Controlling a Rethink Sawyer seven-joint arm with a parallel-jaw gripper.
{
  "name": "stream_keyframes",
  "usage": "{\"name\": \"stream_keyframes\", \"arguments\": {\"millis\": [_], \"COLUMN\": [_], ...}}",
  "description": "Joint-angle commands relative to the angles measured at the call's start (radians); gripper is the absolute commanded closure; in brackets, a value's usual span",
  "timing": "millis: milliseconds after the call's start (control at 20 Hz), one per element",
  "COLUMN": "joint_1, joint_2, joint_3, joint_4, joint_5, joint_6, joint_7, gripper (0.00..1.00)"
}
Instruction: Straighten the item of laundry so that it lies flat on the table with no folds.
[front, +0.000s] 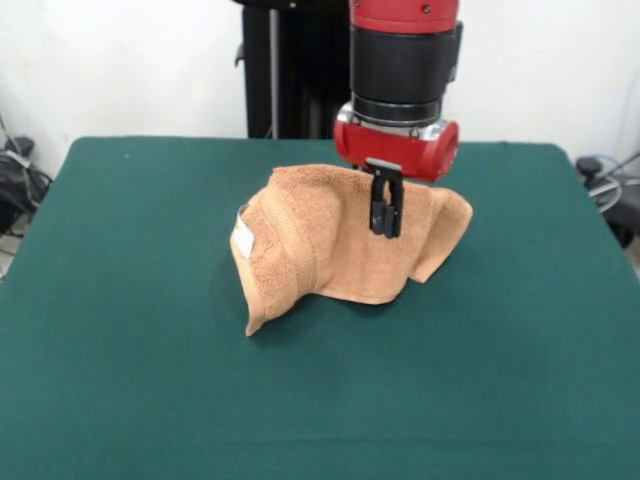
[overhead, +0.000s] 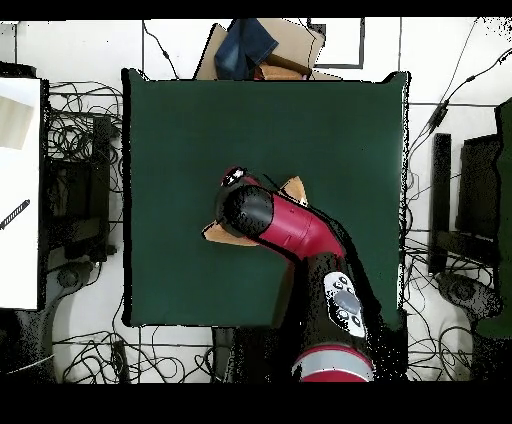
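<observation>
On the tabletop (front: 120, 330), near its middle, the towel (front: 310, 240) sits bunched and partly lifted. At its left a folded flap hangs to a point that touches the felt, with the white label (front: 243, 240) and the woven band showing on that side. The middle is raised into a hump. To the right, the hand (front: 386, 222) comes down from above and appears closed but empty over the cloth at the hump's right side, its dark fingers close together above the terry. Farther right a corner droops free, just above the felt. From overhead the arm covers nearly all of the towel; only tan slivers show at either side of it.

The task looks far from done: the cloth is folded over itself in several layers.

Risks, as I judge them: a shallow pinch could let the terry slip out in a pull and fall back crumpled. If the hand catches more than one layer, a drag would carry the fold along rather than open it. The left point could also snag on the felt and roll under.
</observation>
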Motion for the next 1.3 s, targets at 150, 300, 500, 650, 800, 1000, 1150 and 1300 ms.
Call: {"name": "stream_keyframes", "arguments": {"millis": [150,300,500,650,800,1000,1150,1300], "joint_1": [0.078,0.046,-0.032,-0.095,-0.186,-0.233,-0.238,-0.212], "joint_2": [0.031,0.040,0.068,0.075,0.094,0.112,0.109,0.089], "joint_3": [-0.065,-0.027,0.069,0.141,0.241,0.297,0.305,0.273], "joint_4": [-0.095,-0.093,-0.093,-0.058,-0.038,-0.042,-0.015,0.013], "joint_5": [-0.025,-0.025,-0.038,-0.065,-0.100,-0.161,-0.207,-0.205], "joint_6": [0.074,0.048,-0.014,-0.090,-0.127,-0.162,-0.237,-0.232], "joint_7": [0.148,0.122,0.073,0.057,0.020,0.020,0.072,0.122], "gripper": [1.00,1.00,1.00,1.00,1.00,1.00,1.00,1.00]}}
